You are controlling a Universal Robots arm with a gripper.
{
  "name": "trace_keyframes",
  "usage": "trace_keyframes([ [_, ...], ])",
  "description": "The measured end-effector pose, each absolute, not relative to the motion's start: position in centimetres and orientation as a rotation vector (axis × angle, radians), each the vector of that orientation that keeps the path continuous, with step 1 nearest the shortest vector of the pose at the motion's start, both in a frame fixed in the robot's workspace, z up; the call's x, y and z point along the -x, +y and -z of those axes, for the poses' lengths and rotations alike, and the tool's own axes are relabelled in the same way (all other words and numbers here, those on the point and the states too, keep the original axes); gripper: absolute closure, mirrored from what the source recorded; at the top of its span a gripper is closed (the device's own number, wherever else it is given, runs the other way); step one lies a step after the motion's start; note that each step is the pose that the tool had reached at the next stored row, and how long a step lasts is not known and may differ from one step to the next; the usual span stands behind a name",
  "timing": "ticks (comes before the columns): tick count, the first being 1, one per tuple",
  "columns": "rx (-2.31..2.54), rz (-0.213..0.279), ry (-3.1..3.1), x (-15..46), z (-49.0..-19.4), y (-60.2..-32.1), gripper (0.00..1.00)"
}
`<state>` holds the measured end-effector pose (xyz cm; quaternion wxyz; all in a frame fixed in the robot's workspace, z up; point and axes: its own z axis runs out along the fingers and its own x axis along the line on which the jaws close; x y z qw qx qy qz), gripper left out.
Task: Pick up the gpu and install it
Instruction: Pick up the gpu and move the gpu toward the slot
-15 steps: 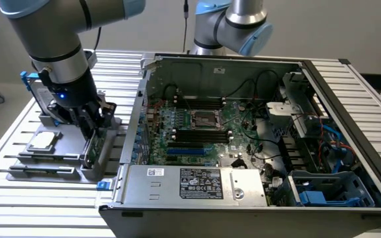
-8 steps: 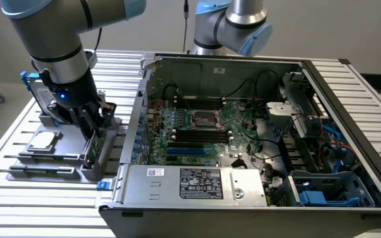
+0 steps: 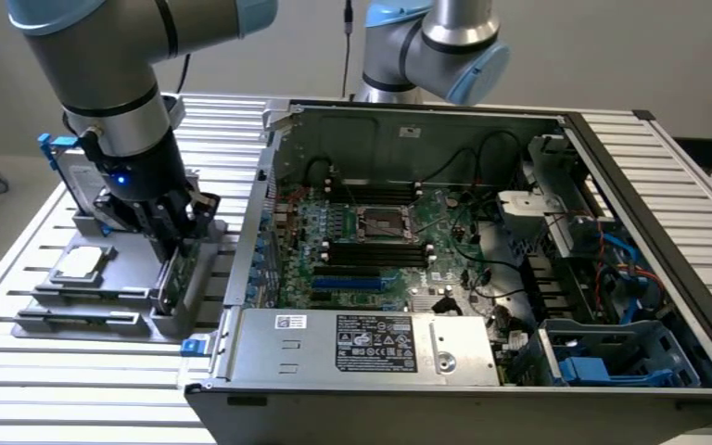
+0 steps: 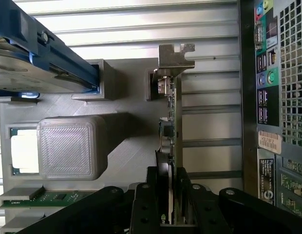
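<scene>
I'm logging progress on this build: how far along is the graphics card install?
Done: nothing yet; the graphics card stands in its grey holder beside the computer case. In hand: the gripper sits astride the card's edge. Left: lifting and installing; the motherboard's slots hold no such card.

The gpu stands in a holder, apparently upright, at the exterior view's left of the case.
</scene>
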<state>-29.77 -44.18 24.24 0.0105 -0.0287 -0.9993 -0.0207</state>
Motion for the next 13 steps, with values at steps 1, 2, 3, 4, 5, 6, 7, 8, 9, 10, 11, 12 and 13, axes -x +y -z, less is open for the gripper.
trace_keyframes([
  [1,0.09,0.064,-3.118,29.78,-24.24,-44.18,0.71],
  [2,0.09,0.064,-3.119,29.78,-24.24,-44.18,0.74],
  [3,0.09,0.064,-3.118,29.77,-24.25,-44.18,0.74],
  [4,0.09,0.064,-3.119,29.76,-24.25,-44.18,0.74],
  [5,0.09,0.064,-3.119,29.76,-24.24,-44.18,0.74],
  [6,0.09,0.064,-3.119,29.76,-24.24,-44.18,0.74],
  [7,0.09,0.064,-3.119,29.76,-24.25,-44.18,0.74],
  [8,0.09,0.065,-3.119,29.76,-24.24,-44.18,0.74],
  [9,0.09,0.068,-3.119,29.76,-24.26,-44.18,0.74],
  [10,0.089,0.07,-3.118,29.76,-24.35,-44.18,0.74],
  [11,0.089,0.072,-3.118,29.76,-24.5,-44.18,0.74],
  [12,0.089,0.076,-3.118,29.75,-24.73,-44.18,0.74],
  [13,0.089,0.08,-3.118,29.76,-24.97,-44.18,0.74],
])
